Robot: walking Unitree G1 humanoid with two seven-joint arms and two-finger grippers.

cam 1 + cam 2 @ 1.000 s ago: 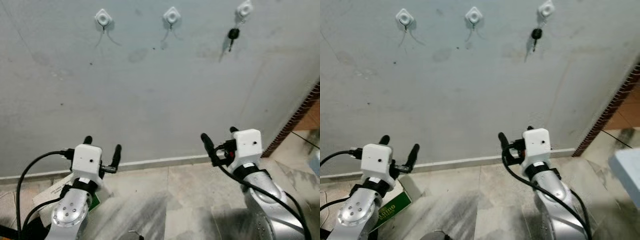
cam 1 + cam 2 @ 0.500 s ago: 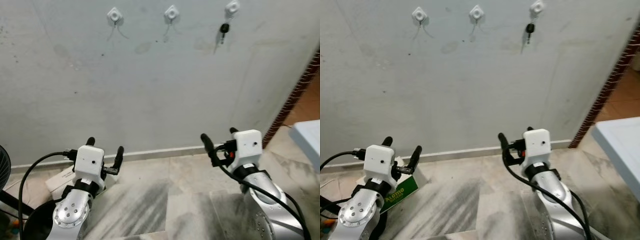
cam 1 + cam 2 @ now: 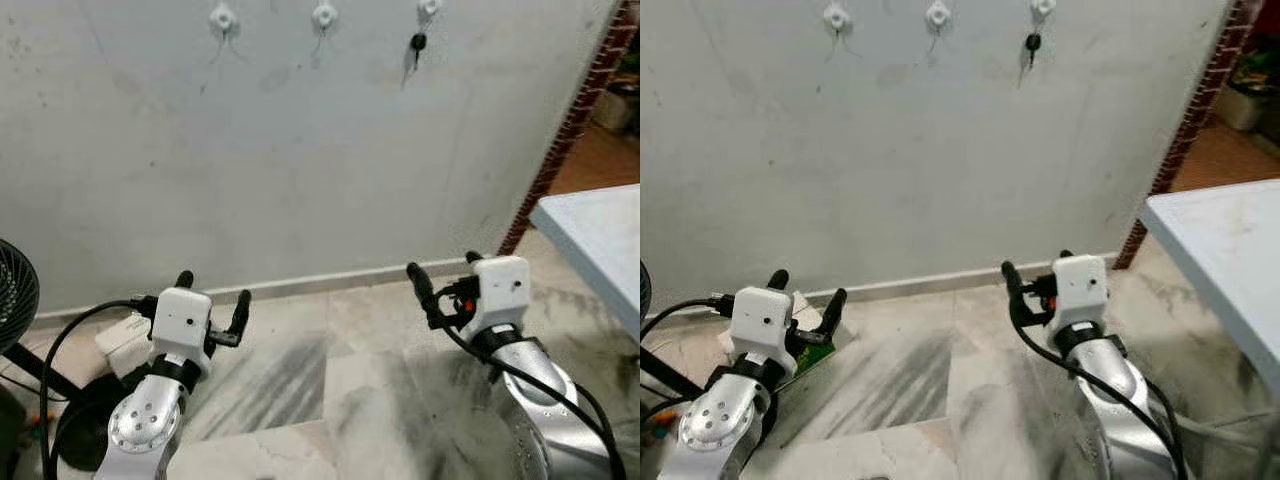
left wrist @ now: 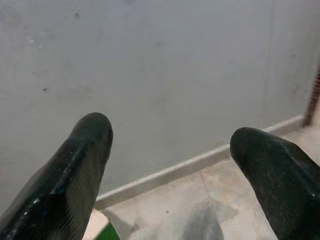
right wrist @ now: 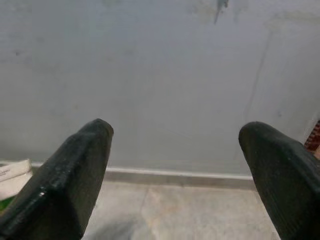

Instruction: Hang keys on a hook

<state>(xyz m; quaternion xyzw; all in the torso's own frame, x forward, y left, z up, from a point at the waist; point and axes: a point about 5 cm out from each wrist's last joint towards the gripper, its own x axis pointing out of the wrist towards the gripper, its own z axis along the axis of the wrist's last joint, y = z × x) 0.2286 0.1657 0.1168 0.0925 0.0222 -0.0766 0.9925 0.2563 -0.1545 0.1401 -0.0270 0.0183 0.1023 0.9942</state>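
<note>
Three wall hooks (image 3: 323,15) high ahead of us; black key (image 3: 417,43) hangs on rightmost hook. Our left gripper (image 3: 210,300) and right gripper (image 3: 443,275) spread wide, empty, just above table height.

The scene is seen from a head camera set high, facing forward and down at a grey wall (image 3: 300,150) and the tiled floor (image 3: 330,380) before it. The two eye views share nearly the same field: the three hooks (image 3: 323,16) at the far top edge, both arms near the bottom, and a white table (image 3: 1230,250) at the right, shown more fully in the right eye view. Each wrist camera is set close behind its own fingers (image 4: 75,170) (image 5: 70,175) and is aimed low at the wall and its skirting (image 4: 190,167), which both wrist views share.
</note>
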